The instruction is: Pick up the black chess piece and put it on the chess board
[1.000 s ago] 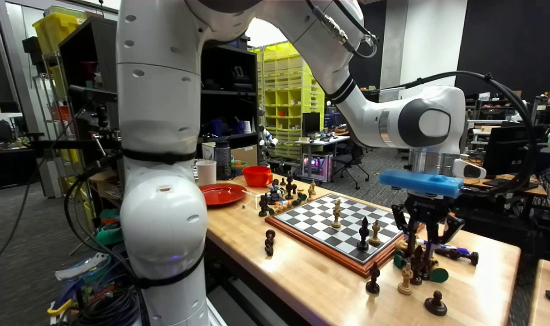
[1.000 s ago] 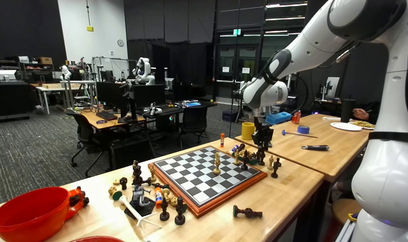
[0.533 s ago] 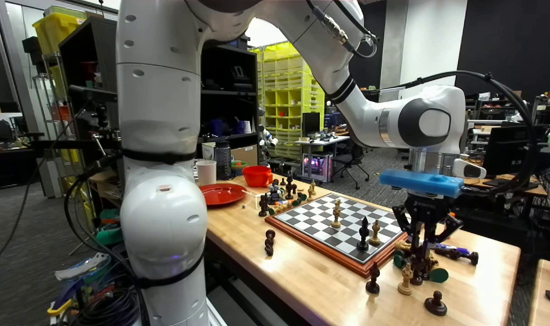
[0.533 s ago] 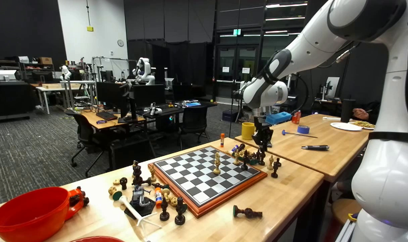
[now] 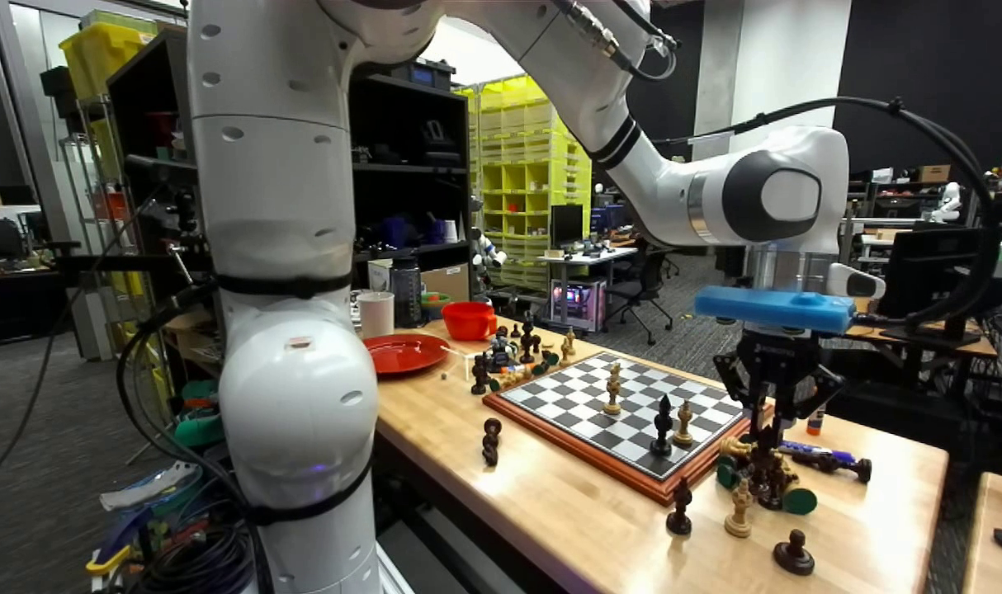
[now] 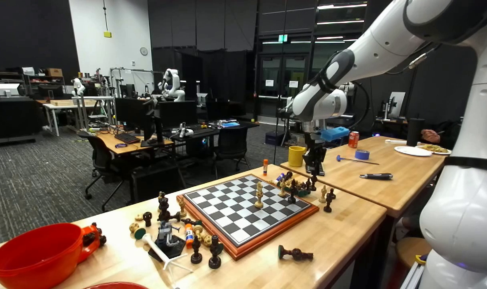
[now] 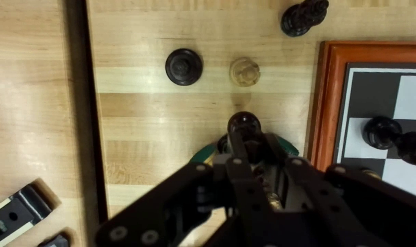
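My gripper (image 5: 768, 433) is shut on a black chess piece (image 6: 313, 185) and holds it upright, just above the pile of pieces beyond the board's near corner. In the wrist view the piece's dark rounded top (image 7: 244, 122) shows between the fingertips of my gripper (image 7: 252, 140); the rest of it is mostly hidden. The chess board (image 5: 583, 452) lies beside the gripper, its reddish rim (image 7: 326, 103) to the right in the wrist view. On the board stand a black piece (image 5: 663, 425) and two tan pieces, one mid-board (image 5: 613, 389) and one near the black piece (image 5: 684, 423).
Fallen pieces with green bases (image 5: 799, 501) lie under the gripper. A tan piece (image 7: 245, 72), a black pawn (image 7: 184, 67) and a dark piece (image 7: 298, 20) stand close by. A gap (image 7: 86, 137) separates two tables. More pieces and a red bowl (image 6: 39, 257) are beyond the board's far end.
My gripper has closed on the black piece and risen with it, lifting it a little from among the fallen pieces. The board and other pieces look unmoved.
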### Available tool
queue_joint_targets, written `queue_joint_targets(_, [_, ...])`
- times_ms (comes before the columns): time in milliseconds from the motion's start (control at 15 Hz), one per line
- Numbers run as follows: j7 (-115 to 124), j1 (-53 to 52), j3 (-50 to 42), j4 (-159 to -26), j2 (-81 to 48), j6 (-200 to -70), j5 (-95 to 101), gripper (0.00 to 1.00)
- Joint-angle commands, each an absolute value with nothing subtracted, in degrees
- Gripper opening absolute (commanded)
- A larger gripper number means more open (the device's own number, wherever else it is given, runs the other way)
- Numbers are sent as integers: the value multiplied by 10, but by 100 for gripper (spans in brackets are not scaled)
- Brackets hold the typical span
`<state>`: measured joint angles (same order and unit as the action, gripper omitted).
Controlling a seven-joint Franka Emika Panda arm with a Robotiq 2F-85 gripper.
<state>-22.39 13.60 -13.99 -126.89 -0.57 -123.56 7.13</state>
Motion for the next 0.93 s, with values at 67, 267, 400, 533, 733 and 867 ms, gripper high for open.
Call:
queue_joint_targets(67, [-285,134,-139,-1290,61,-1201,45,5])
queue_joint_targets(267, [-316,125,-140,-1295,87,-1180,17,5])
queue_joint_targets(400, [-334,118,-141,-1302,104,-1171,-5,5])
queue_joint_targets(533, [-351,109,-140,-1313,124,-1165,-30,5])
queue_joint_targets(733, [-374,94,-141,-1325,155,-1154,-67,5])
queue_joint_targets(867, [-387,84,-142,-1330,175,-1142,-89,5])
